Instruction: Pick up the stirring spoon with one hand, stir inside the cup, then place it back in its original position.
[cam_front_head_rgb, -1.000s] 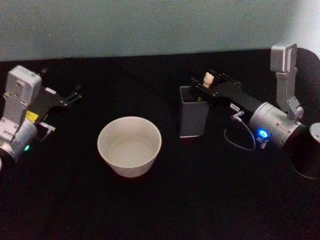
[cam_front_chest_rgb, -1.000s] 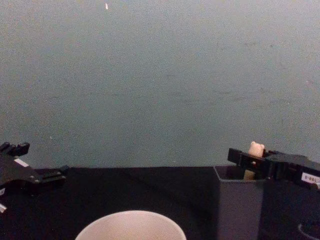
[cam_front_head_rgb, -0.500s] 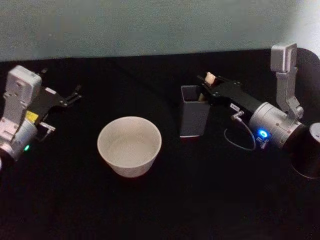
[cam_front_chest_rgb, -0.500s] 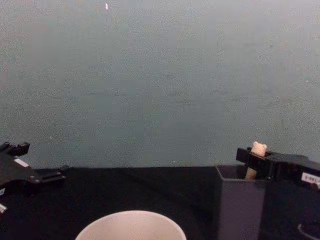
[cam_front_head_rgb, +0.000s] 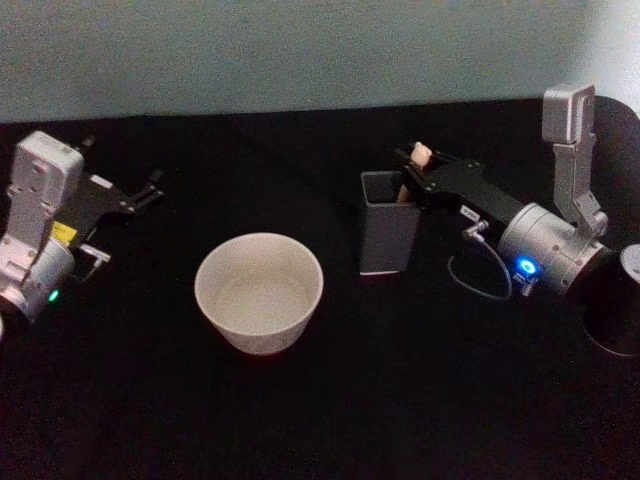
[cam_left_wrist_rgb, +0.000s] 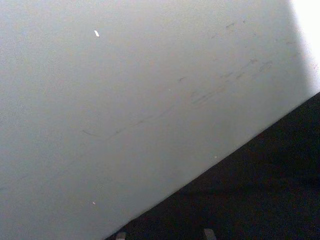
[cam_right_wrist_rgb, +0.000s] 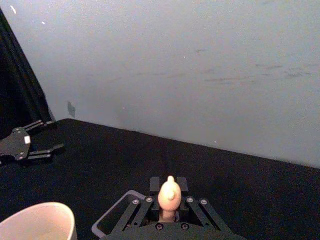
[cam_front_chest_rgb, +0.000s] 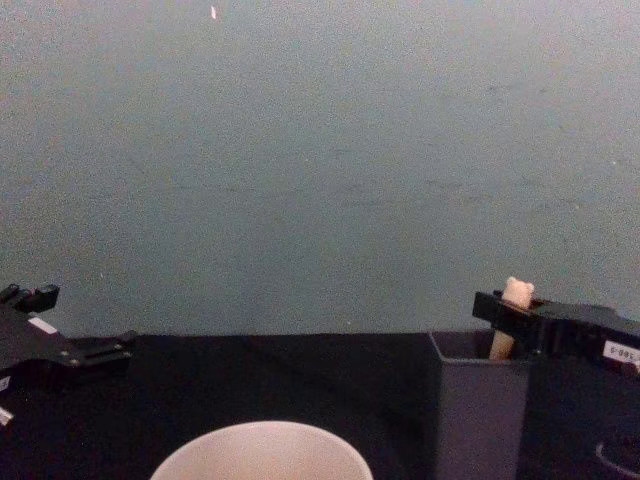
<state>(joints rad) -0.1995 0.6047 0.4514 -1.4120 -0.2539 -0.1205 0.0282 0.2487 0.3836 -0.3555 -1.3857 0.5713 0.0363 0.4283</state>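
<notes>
While the cup (cam_front_head_rgb: 258, 291) sits nearest on the black worktop (cam_front_head_rgb: 400, 400), the dark grey holder (cam_front_head_rgb: 387, 235) is seen beyond to its right, the stirring spoon (cam_front_head_rgb: 421, 153) stood in it, handle clasped by the right gripper (cam_front_head_rgb: 410, 175)'s jaws, left gripper (cam_front_head_rgb: 152, 188) parked far left, jaws parted

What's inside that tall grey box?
The stirring spoon leans in the holder, bear head poking out, gripped by the right claw. Its bowl is hidden by the walls.

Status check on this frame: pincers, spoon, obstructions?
Right pincer shut on stirring spoon, spoon leaning in holder. Left pincer open, parked far left. Bare black table between holder and cup.
</notes>
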